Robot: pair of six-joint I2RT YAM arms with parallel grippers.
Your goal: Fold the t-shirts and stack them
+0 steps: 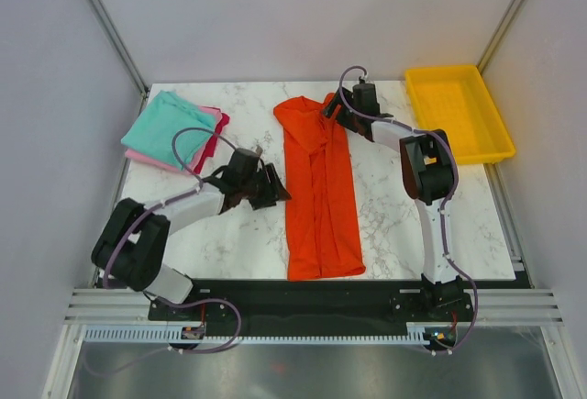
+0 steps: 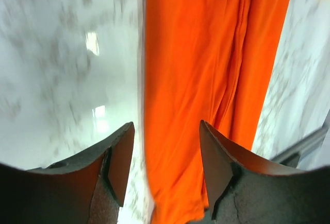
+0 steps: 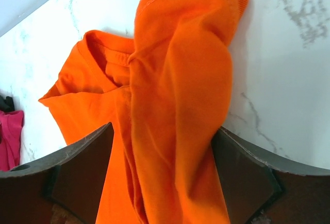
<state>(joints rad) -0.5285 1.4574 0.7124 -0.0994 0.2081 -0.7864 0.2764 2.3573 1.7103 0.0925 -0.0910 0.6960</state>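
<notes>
Currently the yellow tray (image 1: 456, 110) stands at the far right corner of the table (image 1: 394, 220), its ribbed floor in view, while the teal shirt (image 1: 165, 124) lies folded on the pink shirt (image 1: 211, 142) at the far left corner. The orange shirt (image 1: 321, 202) lies mid-table as a long lengthwise-folded strip. The left gripper (image 1: 277, 188), jaws spread, straddles its left edge, and the right gripper (image 1: 330, 115), jaws spread wide, straddles the bunched sleeve at its far end.

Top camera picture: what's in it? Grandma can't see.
An orange-red t-shirt lies folded lengthwise on a table, the left gripper beside it, the right gripper at its far end. A teal t-shirt tops a pink t-shirt far left; yellow tray far right.
</notes>
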